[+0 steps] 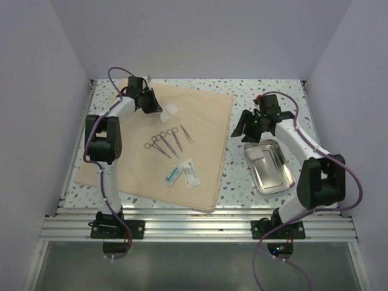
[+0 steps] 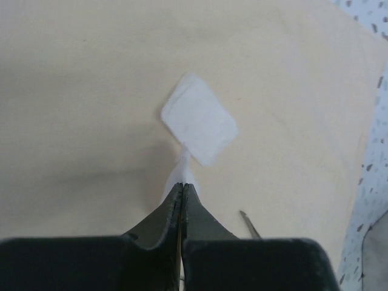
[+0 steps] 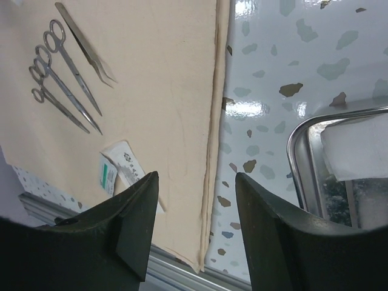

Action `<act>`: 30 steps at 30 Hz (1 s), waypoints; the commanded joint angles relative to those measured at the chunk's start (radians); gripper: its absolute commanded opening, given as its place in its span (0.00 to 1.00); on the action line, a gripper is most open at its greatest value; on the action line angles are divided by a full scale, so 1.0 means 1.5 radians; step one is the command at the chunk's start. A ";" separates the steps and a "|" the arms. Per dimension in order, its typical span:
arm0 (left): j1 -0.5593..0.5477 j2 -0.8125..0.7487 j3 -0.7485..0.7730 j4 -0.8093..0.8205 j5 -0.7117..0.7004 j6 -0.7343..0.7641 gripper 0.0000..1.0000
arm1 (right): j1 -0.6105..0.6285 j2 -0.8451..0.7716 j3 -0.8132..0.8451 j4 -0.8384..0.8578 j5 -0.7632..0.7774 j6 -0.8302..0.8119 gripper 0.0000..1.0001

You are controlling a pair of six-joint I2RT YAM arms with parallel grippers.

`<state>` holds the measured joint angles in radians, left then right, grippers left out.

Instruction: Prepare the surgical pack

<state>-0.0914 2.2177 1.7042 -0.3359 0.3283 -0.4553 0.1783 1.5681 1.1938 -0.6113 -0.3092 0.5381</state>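
Tan cloth (image 1: 206,121), white gauze (image 2: 199,118), speckled table (image 1: 285,91)

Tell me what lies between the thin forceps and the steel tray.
Nothing loose: only bare tan cloth, its right edge, then a strip of speckled table. The top view shows it; the right wrist view agrees.

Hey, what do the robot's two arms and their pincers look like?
The left arm and right arm have white links, black joints and black bases; a purple cable runs along each. The left pincer and right pincer have dark, wedge-shaped fingers tapering to tips.
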 commanded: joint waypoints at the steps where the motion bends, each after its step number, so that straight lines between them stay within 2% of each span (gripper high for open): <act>1: -0.008 -0.042 0.045 0.049 0.089 0.015 0.00 | 0.006 0.010 0.027 0.008 -0.012 0.002 0.57; 6: -0.009 -0.042 0.034 0.094 0.154 -0.008 0.00 | 0.009 0.015 0.031 0.012 -0.010 0.006 0.58; 12: -0.009 0.017 0.054 0.151 0.222 -0.057 0.00 | 0.010 0.020 0.031 0.014 -0.009 0.005 0.58; 16: -0.009 0.046 0.070 0.178 0.221 -0.090 0.00 | 0.010 0.018 0.033 0.009 -0.007 0.004 0.58; 30: 0.009 0.096 0.104 0.154 0.199 -0.092 0.00 | 0.009 0.025 0.037 0.006 -0.002 -0.002 0.59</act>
<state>-0.0975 2.3581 1.8130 -0.1284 0.6239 -0.5831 0.1898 1.5982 1.2076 -0.6128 -0.3073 0.5381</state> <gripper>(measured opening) 0.009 0.586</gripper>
